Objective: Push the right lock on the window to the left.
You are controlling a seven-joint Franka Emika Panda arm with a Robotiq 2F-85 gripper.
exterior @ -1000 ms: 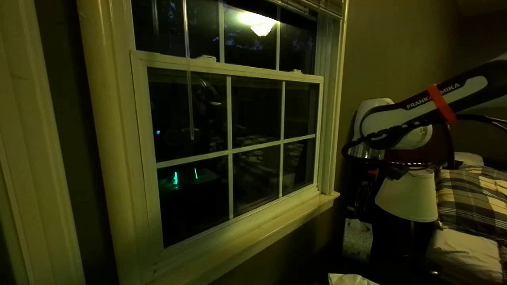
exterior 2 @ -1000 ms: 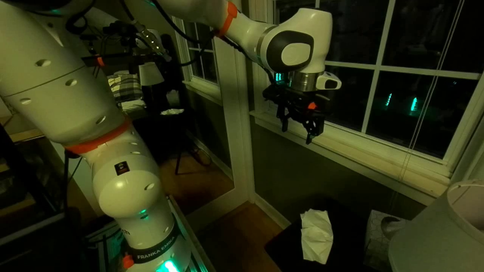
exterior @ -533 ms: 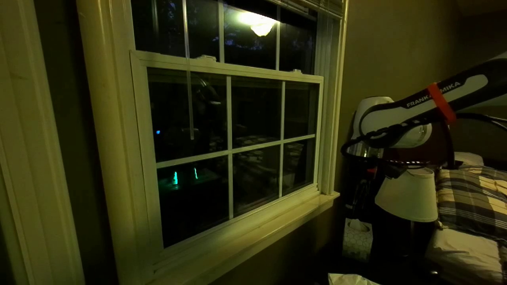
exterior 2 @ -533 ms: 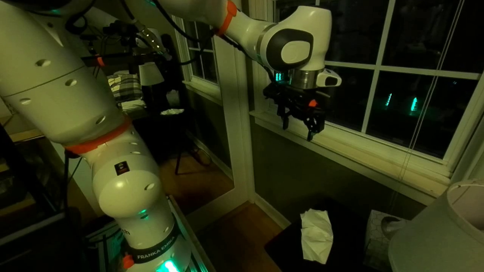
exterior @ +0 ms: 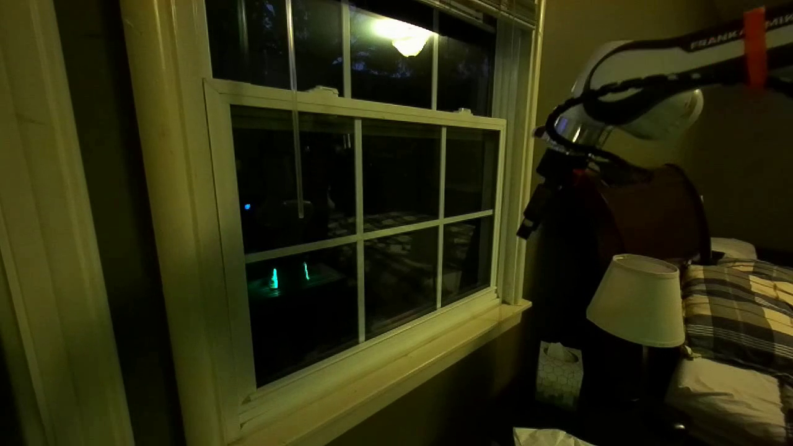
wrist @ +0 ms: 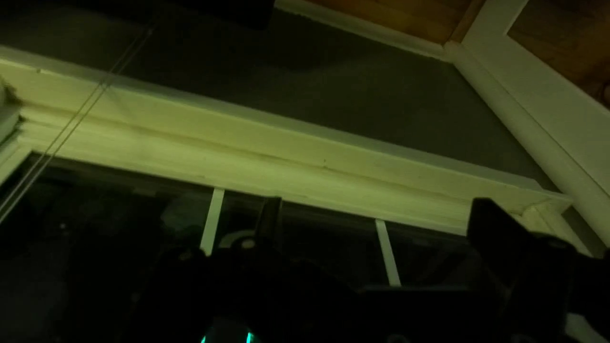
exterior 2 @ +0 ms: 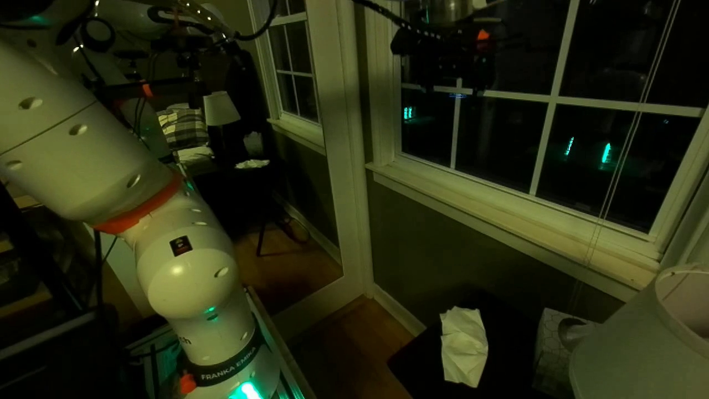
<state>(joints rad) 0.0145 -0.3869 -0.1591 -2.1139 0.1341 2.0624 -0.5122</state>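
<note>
The right lock [exterior: 465, 111], a tiny pale bump, is sitting on the top bar [exterior: 396, 113] of the lower half of the window [exterior: 359, 198], near that bar's right-hand end; its twin, the left lock [exterior: 323, 91], is sitting well apart on the same bar. Nothing is touching the right lock, so the push seems not to be happening yet, though the lock is appearing too small for its exact setting to be told. By judgement, the task is standing at the approach: what is remaining is lifting the pincer [wrist: 377, 206] to the bar, setting it against the lock's right side and pushing left. The pincer is hanging to the right of the lock and lower in an exterior view; in the wrist view its jaws are standing spread wide, gripping nothing, with the sill [wrist: 286, 140] and glass [wrist: 119, 209] showing beyond. Compared with half a second earlier, the arm [exterior: 644, 62] is reaching higher: the pincer, then dangling before the sill, is now hanging before the upper panes in an exterior view, and the lampshade [exterior: 635, 303], then partly covered, is showing whole. The right lock is looking unchanged.
</note>
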